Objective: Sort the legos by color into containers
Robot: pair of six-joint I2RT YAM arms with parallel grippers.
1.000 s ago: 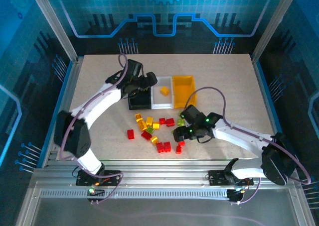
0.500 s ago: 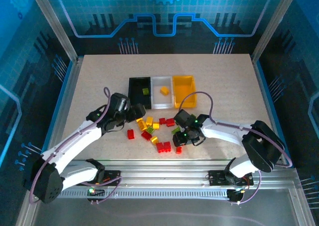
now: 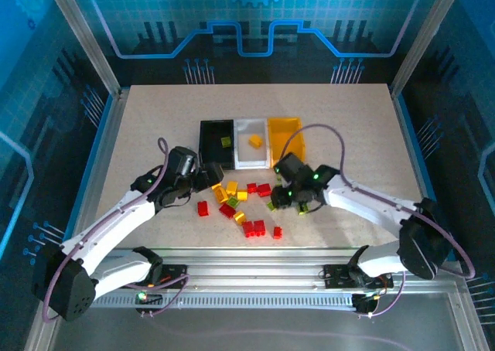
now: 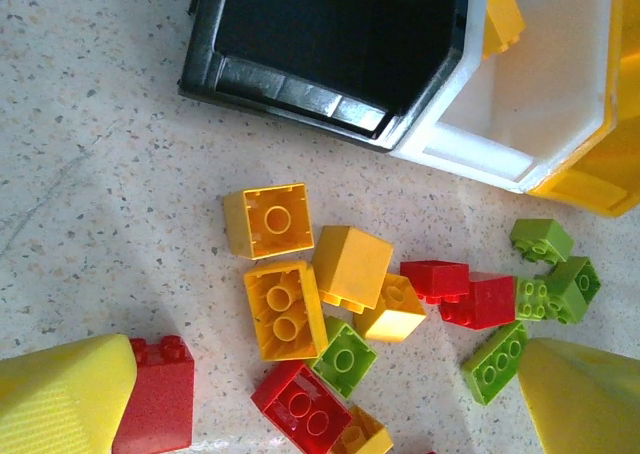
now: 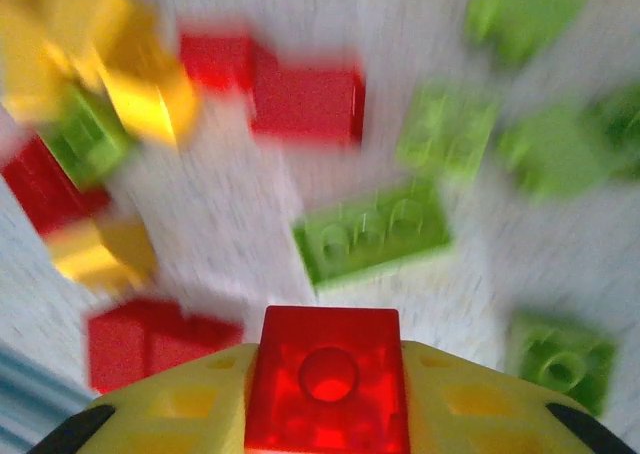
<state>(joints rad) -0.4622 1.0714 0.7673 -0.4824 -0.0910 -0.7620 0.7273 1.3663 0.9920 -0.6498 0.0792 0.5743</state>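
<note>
Right claw (image 5: 327,414) pinches a red lego (image 5: 327,359) above scattered legos (image 5: 372,232); left claw (image 4: 322,399) gapes wide near black bin (image 4: 290,89).

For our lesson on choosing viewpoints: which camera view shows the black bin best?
Top external: the black bin is seen almost whole from above, with a green brick inside. The left wrist view crops it to its near end, close up.

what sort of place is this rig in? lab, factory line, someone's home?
Most likely a robotics lab test cell: a panelled aluminium-profile frame encloses the table, and the work is toy legos sorted into small containers, not production parts.
</note>
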